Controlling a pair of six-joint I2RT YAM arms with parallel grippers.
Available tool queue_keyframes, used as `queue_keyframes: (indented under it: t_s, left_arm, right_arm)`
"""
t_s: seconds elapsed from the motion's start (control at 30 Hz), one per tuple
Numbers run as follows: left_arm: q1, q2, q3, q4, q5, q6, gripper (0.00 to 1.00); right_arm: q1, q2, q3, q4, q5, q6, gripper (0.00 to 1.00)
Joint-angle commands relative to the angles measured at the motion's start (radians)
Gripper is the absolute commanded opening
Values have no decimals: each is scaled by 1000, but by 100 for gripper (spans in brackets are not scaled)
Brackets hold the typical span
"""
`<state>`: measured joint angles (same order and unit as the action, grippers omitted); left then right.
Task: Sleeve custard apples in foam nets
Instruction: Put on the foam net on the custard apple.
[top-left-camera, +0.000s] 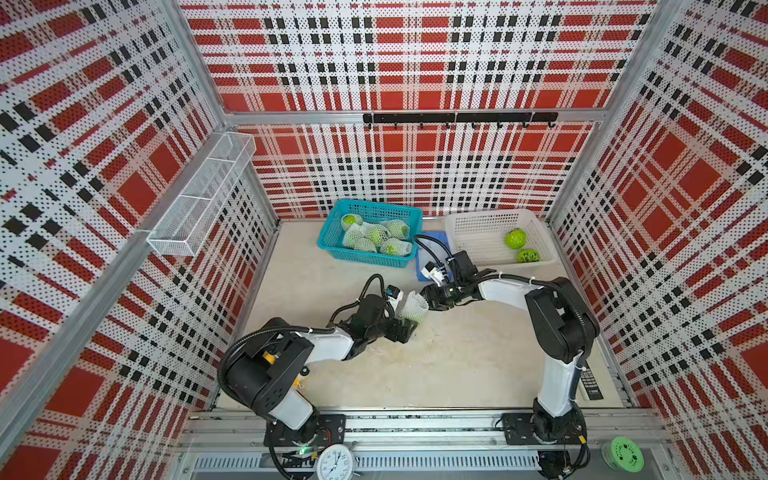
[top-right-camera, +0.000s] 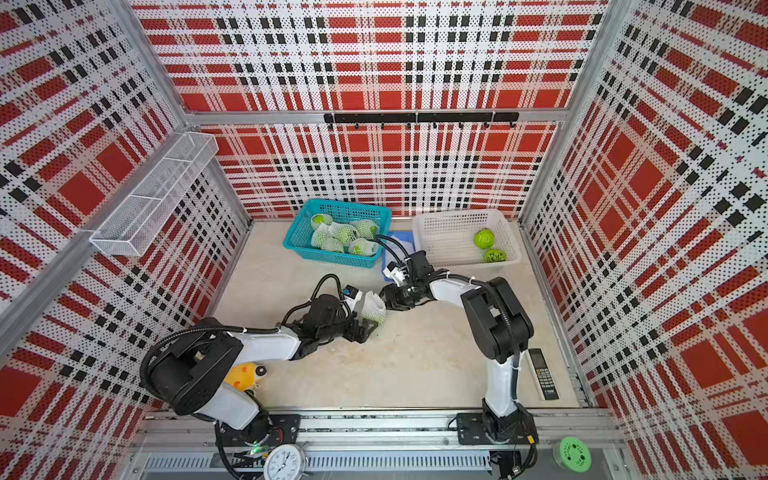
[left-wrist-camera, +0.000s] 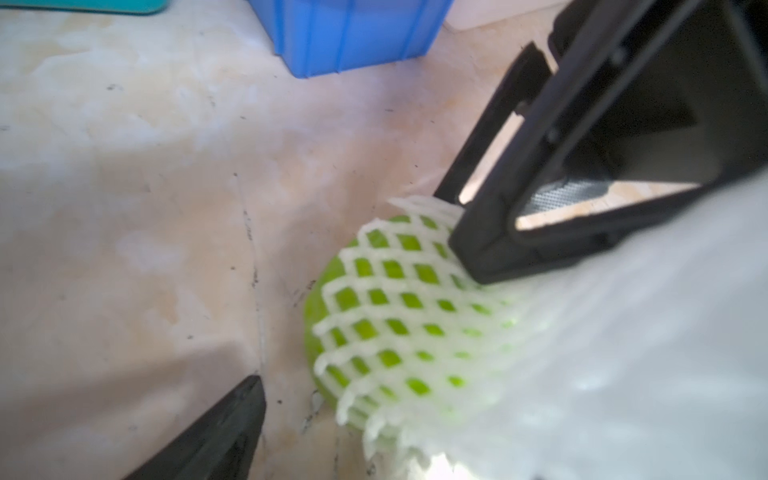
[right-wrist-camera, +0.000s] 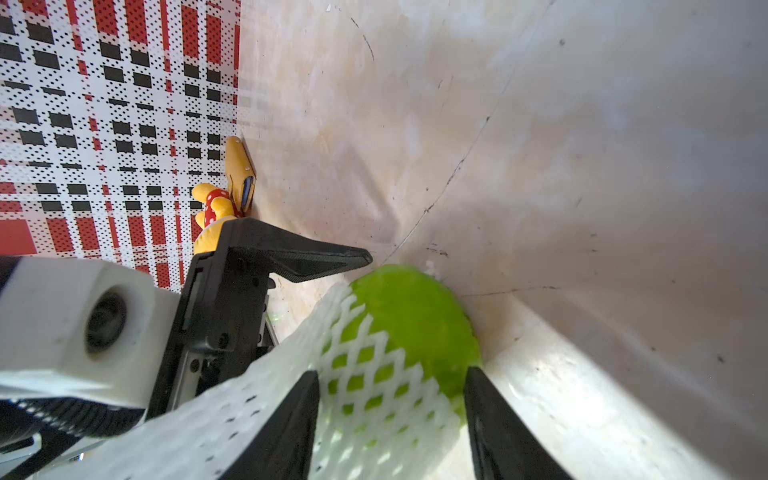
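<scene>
A custard apple (left-wrist-camera: 328, 299) lies on the table mid-scene, partly inside a white foam net (top-left-camera: 412, 308) whose free end flares upward. The fruit's bare green end (right-wrist-camera: 415, 316) pokes out of the net (right-wrist-camera: 374, 374). My right gripper (right-wrist-camera: 391, 374) is open, its jaws standing either side of the net just short of the fruit. My left gripper (left-wrist-camera: 386, 399) is open wide around the net. One black finger (left-wrist-camera: 232, 419) stands clear of the fruit and the other is hidden behind the net. In both top views the two grippers (top-left-camera: 409, 323) (top-right-camera: 386, 300) meet at the net (top-right-camera: 374, 307).
A teal basket (top-left-camera: 332, 245) at the back holds several netted custard apples. A white basket (top-left-camera: 469, 232) to its right holds two bare green fruits (top-left-camera: 515, 239). A blue tray (top-left-camera: 434, 243) lies between the baskets. There is a yellow plush toy (top-right-camera: 245, 374) by the left arm and a remote (top-left-camera: 590, 384) by the right arm.
</scene>
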<state>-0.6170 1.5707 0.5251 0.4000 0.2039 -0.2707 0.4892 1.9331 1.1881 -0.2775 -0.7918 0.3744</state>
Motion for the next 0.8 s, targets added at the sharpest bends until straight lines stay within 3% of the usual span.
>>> queue_keyframes:
  t_s: [0.0, 0.5, 0.63, 0.77]
  left_arm:
    - [28, 20, -16, 56, 9, -47, 93]
    - [72, 2, -67, 125, 25, -111, 68]
    - [83, 9, -66, 143, 37, -123, 57]
    - [90, 11, -65, 161, 48, -134, 49]
  right_arm:
    - [-1, 29, 31, 11, 16, -15, 55]
    - [5, 58, 73, 5, 19, -19, 33]
    - [4, 59, 80, 4, 18, -18, 27]
    - [4, 60, 88, 3, 28, -15, 28]
